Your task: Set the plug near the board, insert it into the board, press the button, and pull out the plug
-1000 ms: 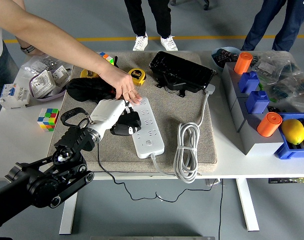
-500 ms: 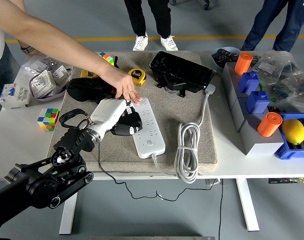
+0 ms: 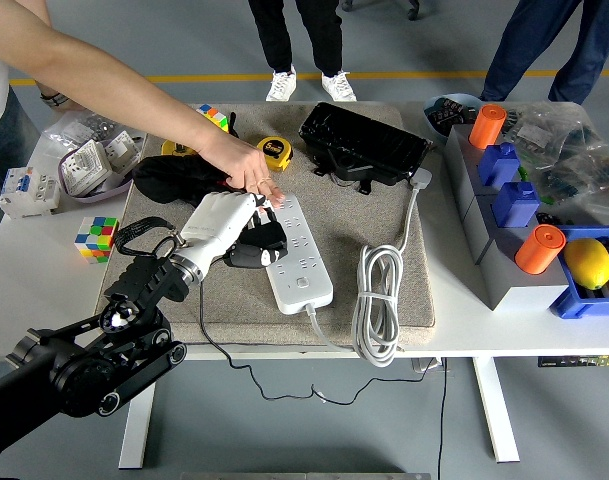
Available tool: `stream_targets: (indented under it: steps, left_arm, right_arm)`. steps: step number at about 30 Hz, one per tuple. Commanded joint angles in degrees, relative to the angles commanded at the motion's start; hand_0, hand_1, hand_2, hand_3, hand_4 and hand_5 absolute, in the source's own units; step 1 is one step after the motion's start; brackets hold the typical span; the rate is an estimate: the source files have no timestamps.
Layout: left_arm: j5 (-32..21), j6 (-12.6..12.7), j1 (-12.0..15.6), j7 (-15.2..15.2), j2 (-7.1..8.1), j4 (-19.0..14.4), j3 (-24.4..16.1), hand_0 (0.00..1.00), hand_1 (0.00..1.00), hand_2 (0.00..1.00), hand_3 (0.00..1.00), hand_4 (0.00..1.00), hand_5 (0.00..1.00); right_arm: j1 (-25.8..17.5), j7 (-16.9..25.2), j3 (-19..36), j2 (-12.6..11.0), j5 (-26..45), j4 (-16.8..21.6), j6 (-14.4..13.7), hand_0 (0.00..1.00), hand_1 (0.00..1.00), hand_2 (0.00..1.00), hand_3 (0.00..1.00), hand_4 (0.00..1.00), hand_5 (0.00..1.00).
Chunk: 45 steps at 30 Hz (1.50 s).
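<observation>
White and cluttered, the desk [image 3: 44, 290] carries a beige mat [image 3: 384, 290] across its middle. On the mat lies a white power board [image 3: 296, 255], angled from far left to near right, its coiled white cable [image 3: 376, 300] just to the right. A person's hand [image 3: 246, 168] reaches in from the far left and rests fingertips on the board's far end. The robot's left hand [image 3: 239, 235] comes in from the near left, its fingers clamped on a black plug [image 3: 259, 250] held against the board's left edge. A Rubik's cube [image 3: 96, 238] sits on the desk to the left.
</observation>
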Motion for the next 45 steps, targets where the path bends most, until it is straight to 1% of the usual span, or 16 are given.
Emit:
stream_targets:
  steps: [5, 11, 19, 23, 27, 31, 35, 38, 45]
  left_arm:
    - [-2.25, 0.25, -0.12, -0.53, -0.08, 1.34, 0.02, 0.249, 0.37, 0.314, 0.506, 0.779, 0.116]
    - [-2.98, -0.02, -0.34, -0.77, 0.01, 1.97, 0.03, 0.248, 0.365, 0.313, 0.505, 0.777, 0.116]
    - [-5.34, 0.23, -0.3, -2.14, 0.38, 0.96, -1.29, 0.244, 0.357, 0.31, 0.503, 0.777, 0.116]
    - [-4.29, 0.75, -0.35, -3.29, 0.58, 0.1, -1.24, 0.243, 0.357, 0.309, 0.5, 0.774, 0.118]
    - [-3.14, 0.44, -0.45, -5.11, 0.78, -0.75, -0.96, 0.243, 0.357, 0.309, 0.5, 0.774, 0.118]
    - [-2.66, 0.3, -0.44, -5.39, 0.87, -1.12, -1.26, 0.242, 0.353, 0.307, 0.499, 0.772, 0.121]
    - [-2.7, 0.23, -0.49, -5.51, 1.49, -0.73, -2.46, 0.241, 0.35, 0.307, 0.499, 0.771, 0.121]
    - [-2.86, 0.31, -0.42, -6.01, 2.4, 0.33, -3.73, 0.241, 0.35, 0.307, 0.499, 0.771, 0.121]
    - [-2.29, 1.04, 0.63, -6.81, 3.56, 2.99, -6.63, 0.244, 0.356, 0.311, 0.504, 0.776, 0.13]
  right_arm:
    - [0.0, 0.01, -0.09, 0.02, -0.01, 0.03, 0.02, 0.607, 0.613, 0.565, 0.542, 0.706, 0.211]
    - [0.04, 0.05, -0.04, 0.07, 0.01, 0.01, 0.0, 0.607, 0.613, 0.565, 0.542, 0.706, 0.212]
    - [0.01, 0.1, 0.04, 0.06, -0.01, 0.01, -0.02, 0.606, 0.613, 0.565, 0.541, 0.705, 0.212]
    - [-0.01, 0.11, 0.01, 0.09, -0.01, 0.02, -0.01, 0.606, 0.613, 0.565, 0.541, 0.705, 0.212]
    - [-0.01, 0.12, -0.06, 0.08, -0.01, -0.01, -0.01, 0.606, 0.613, 0.565, 0.541, 0.705, 0.212]
    - [0.03, 0.15, 0.06, 0.14, 0.0, -0.01, -0.01, 0.606, 0.613, 0.565, 0.541, 0.705, 0.212]
    - [0.08, 0.15, 0.1, 0.09, -0.03, 0.03, -0.01, 0.605, 0.612, 0.565, 0.541, 0.705, 0.212]
    - [0.05, 0.13, 0.02, 0.06, -0.02, 0.01, -0.01, 0.605, 0.612, 0.565, 0.541, 0.705, 0.212]
    - [0.03, 0.15, -0.17, 0.09, 0.0, 0.02, 0.01, 0.606, 0.612, 0.564, 0.541, 0.705, 0.211]
